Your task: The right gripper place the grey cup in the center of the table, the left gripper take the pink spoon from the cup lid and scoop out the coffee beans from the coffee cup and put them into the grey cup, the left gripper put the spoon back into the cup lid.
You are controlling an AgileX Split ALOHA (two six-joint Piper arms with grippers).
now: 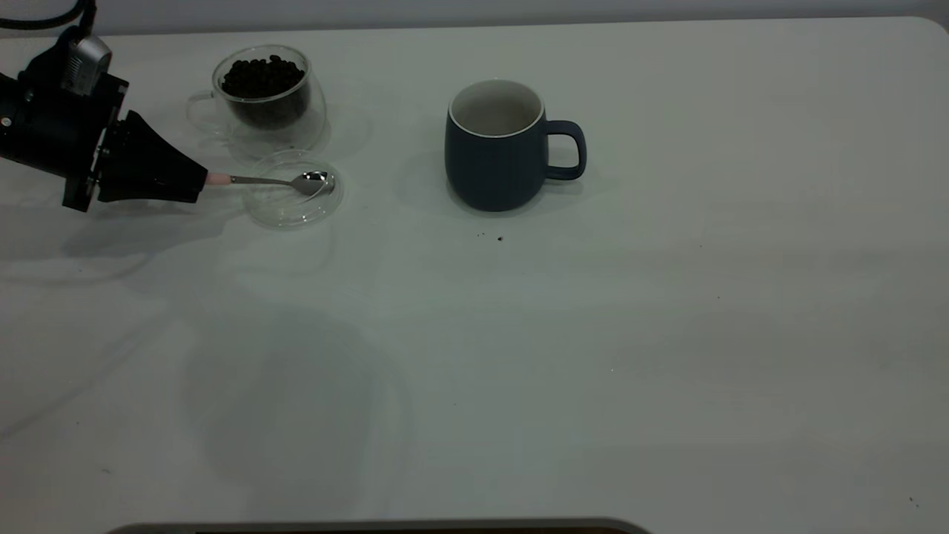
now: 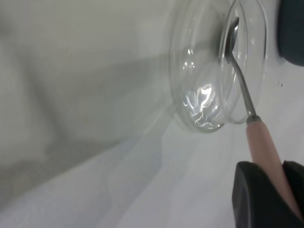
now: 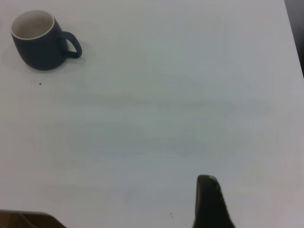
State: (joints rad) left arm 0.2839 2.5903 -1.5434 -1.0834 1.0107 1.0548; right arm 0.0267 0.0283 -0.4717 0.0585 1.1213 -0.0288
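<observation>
My left gripper is at the table's far left, shut on the pale pink handle of the pink spoon. The spoon's metal bowl lies over the clear cup lid. In the left wrist view the black fingers clamp the pink handle, and the bowl lies over the lid. The glass coffee cup, holding coffee beans, stands just behind the lid. The grey cup stands upright near the table's middle, handle to the right. It looks empty. Only a black part of my right gripper shows.
The white table stretches wide in front of and to the right of the cups. A few dark specks lie just in front of the grey cup. The grey cup also shows far off in the right wrist view.
</observation>
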